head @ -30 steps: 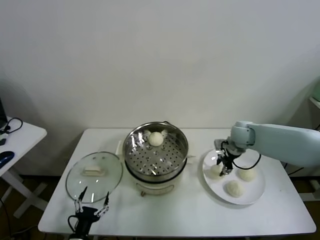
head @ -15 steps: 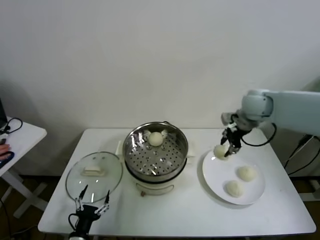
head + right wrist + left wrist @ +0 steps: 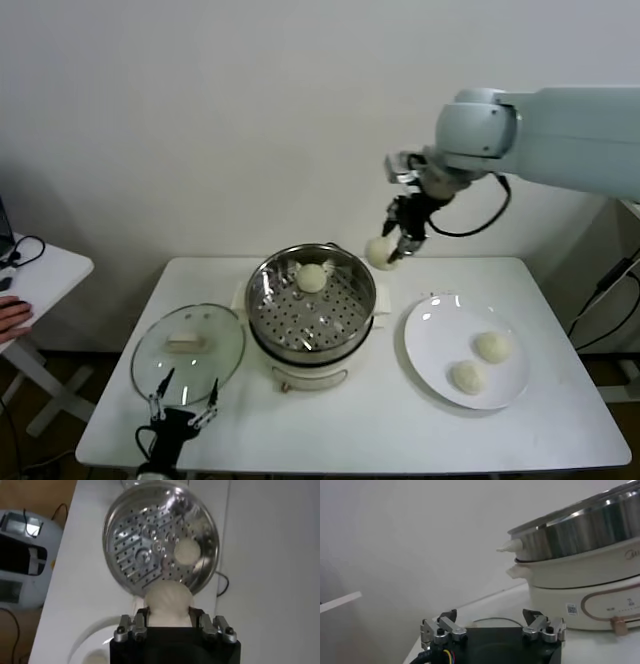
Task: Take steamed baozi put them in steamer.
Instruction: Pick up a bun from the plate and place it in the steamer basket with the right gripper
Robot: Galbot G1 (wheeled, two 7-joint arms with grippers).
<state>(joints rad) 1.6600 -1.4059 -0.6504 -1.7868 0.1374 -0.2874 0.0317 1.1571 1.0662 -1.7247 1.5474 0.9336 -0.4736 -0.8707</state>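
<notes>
Head view: the right gripper [image 3: 399, 243] is raised above the desk [image 3: 350, 420], beside the far right rim of the steamer [image 3: 311, 310], its fingers closed around one baozi [image 3: 380, 252]. The held bun hangs in the air, clear of both the steamer and the plate [image 3: 440, 340]. A second bun [image 3: 313, 277] lies on the perforated tray at the far side of the steamer. Two more buns [image 3: 492, 346] [image 3: 467, 377] rest on the plate, to the right of the steamer. The glass lid [image 3: 188, 345] lies flat on the desk to the left of the steamer.

Right wrist view: the right gripper [image 3: 168, 621] clasps the baozi [image 3: 168, 603] between its fingers, with the steamer [image 3: 160, 540] below and the bun [image 3: 186, 550] already on its tray near the rim.

The left gripper [image 3: 182, 419] sits low at the near edge of the desk, just in front of the lid, its fingers spread apart and holding nothing. Left wrist view: the left gripper [image 3: 493, 625] is level with the steamer [image 3: 585, 580] base.
</notes>
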